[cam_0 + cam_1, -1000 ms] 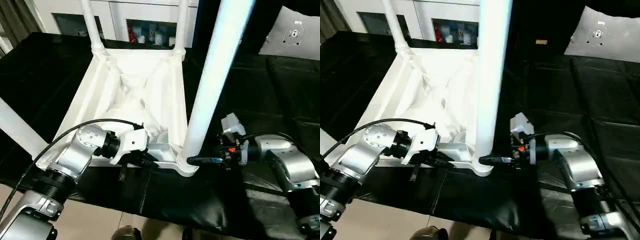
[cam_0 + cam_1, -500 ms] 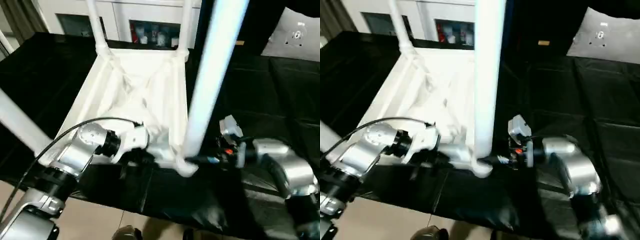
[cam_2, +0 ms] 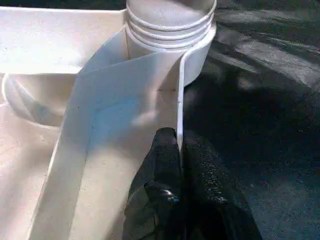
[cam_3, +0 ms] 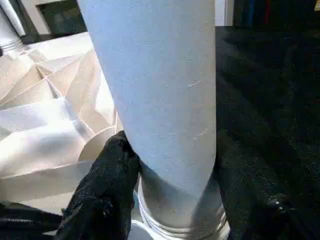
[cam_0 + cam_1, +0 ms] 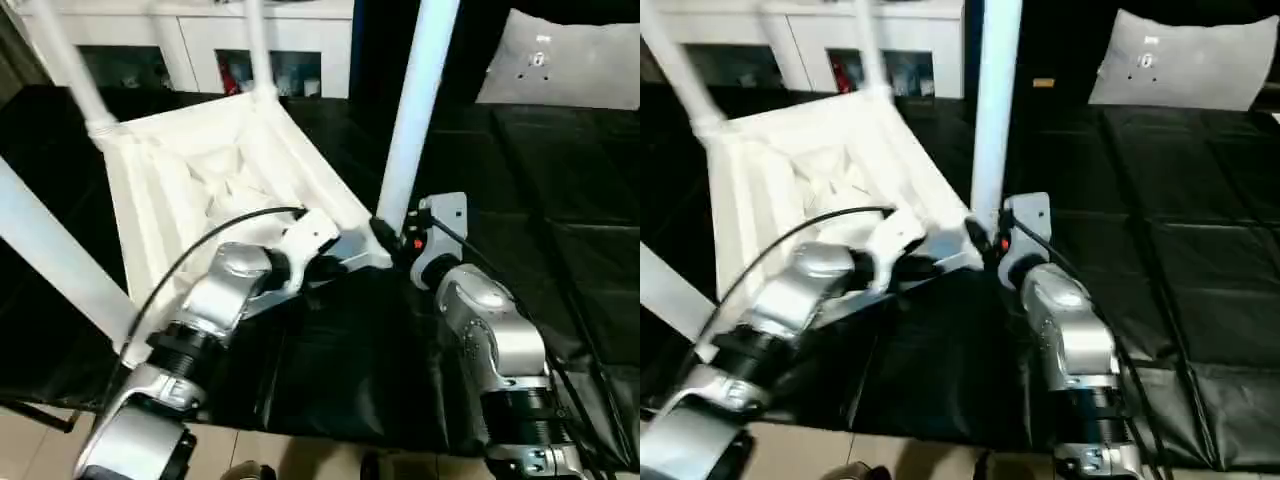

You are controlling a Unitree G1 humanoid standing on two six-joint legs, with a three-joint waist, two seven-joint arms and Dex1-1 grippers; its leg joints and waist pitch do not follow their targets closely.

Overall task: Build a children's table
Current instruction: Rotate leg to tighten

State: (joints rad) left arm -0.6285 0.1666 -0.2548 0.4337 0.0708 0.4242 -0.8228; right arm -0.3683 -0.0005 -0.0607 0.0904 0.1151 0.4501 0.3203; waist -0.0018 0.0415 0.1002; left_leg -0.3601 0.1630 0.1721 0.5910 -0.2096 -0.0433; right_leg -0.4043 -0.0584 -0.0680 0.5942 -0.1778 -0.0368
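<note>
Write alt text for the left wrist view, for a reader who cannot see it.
The left gripper's two black fingers are pinched shut on the thin white side wall of an upturned plastic table. Just beyond them a leg's ribbed base sits in the round corner socket, with black cloth beside the table.

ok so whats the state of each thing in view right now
table top: upside down, ribbed underside up, on the black surface
near leg: upright in its corner socket
far legs: standing in their sockets
left tool: shut on the top's side wall
right tool: around the near leg's base
</note>
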